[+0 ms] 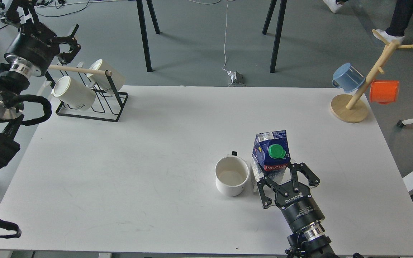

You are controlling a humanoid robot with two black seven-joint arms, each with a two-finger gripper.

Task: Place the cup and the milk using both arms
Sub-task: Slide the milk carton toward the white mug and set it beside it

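The right tool (284, 176) was clamped around the lower body of the blue cardboard milk carton with the green screw cap (271, 154), its fingers on either side of the carton. The carton stood upright just beside the white enamel cup (231, 175), which sat open-side up near the middle of the white counter (120, 172). Whether the carton's base was already resting on the counter could not be told from where the view looked down.

To finish this placement well, the carton probably needed lowering straight down until its base sat flat, then a clean spreading of the fingers without any sideways drag (the cup was close enough that a nudge might shove it). A tall, narrow carton tips easily, so pulling the arm back along its own line seemed the safest exit.

The left tool (71, 42) hung well apart, above the black wire rack (95, 107) holding two white mugs, its fingers spread and gripping nothing.
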